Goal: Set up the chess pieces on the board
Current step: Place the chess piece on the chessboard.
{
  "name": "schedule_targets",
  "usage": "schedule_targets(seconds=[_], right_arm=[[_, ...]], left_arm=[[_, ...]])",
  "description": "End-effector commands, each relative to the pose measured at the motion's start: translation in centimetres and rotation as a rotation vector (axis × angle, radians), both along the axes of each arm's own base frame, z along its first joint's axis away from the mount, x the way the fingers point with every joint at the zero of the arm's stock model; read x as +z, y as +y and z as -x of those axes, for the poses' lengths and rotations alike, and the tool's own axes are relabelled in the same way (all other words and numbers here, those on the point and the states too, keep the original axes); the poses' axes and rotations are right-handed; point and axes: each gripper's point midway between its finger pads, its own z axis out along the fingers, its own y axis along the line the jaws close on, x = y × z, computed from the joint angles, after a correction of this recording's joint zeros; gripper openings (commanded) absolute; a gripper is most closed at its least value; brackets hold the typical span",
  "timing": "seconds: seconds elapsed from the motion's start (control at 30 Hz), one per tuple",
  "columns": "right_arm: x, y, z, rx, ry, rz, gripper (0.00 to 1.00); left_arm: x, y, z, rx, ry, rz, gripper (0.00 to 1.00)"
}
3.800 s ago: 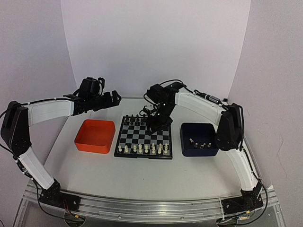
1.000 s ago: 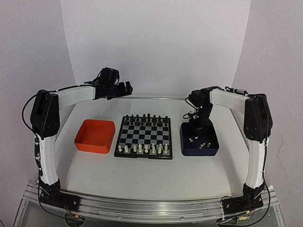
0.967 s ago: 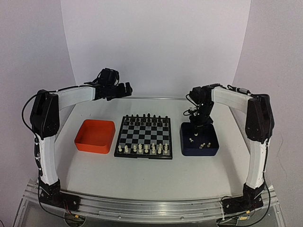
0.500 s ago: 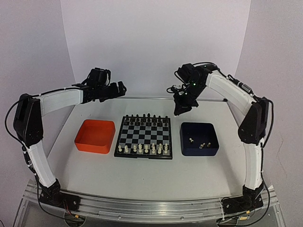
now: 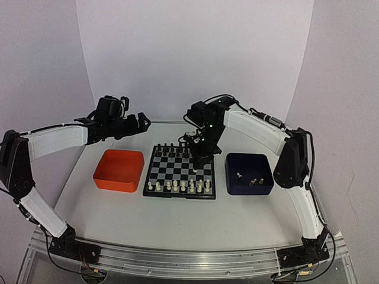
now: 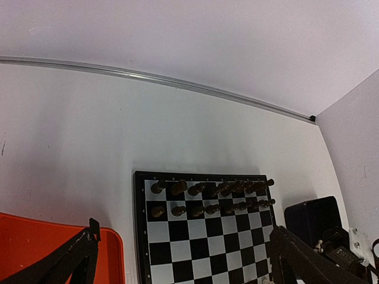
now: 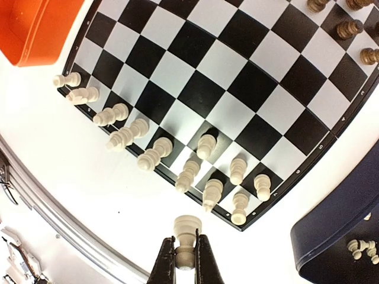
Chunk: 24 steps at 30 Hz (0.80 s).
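The board (image 5: 172, 171) lies mid-table, with black pieces along its far rows and cream chess pieces (image 5: 177, 187) along its near edge. My right gripper (image 5: 198, 163) hangs over the board's right half, shut on a cream pawn (image 7: 185, 232). In the right wrist view the right gripper (image 7: 185, 248) holds that pawn by its waist, above the table just off the board's (image 7: 195, 94) near right corner. My left gripper (image 5: 140, 122) stands open above the table's far left, apart from everything. In the left wrist view its fingers (image 6: 65, 266) frame the board (image 6: 201, 236).
An orange tray (image 5: 118, 170) sits left of the board. A dark blue tray (image 5: 232, 177) on the right holds a few loose cream pieces (image 5: 253, 181). A metal rail runs along the table's near edge, and white walls enclose the back and sides.
My right gripper came from high behind the blue tray down and left to over the board's right half, still shut on the pawn. The left arm swung slightly left.
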Motion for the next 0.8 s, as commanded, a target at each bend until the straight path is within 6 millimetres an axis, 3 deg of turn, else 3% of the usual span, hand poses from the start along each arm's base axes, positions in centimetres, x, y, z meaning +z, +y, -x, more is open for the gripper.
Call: schedule_targets(seconds=[0.0,0.47,0.77], right_arm=[[-0.6,1.3,0.1,0.003,0.006,0.002,0.0],[-3.0,3.7,-1.3,0.039,-0.028,-0.023,0.0],[-4.5,5.0,-1.9,0.056,-0.03,-0.05,0.0]], left_arm=[[2.3,0.5,1.6,-0.02,-0.034,0.03,1.0],[2.4,2.2,4.3,-0.002,-0.046,0.031,1.0],[2.2,3.3,4.8,0.037,-0.049,0.005,1.0]])
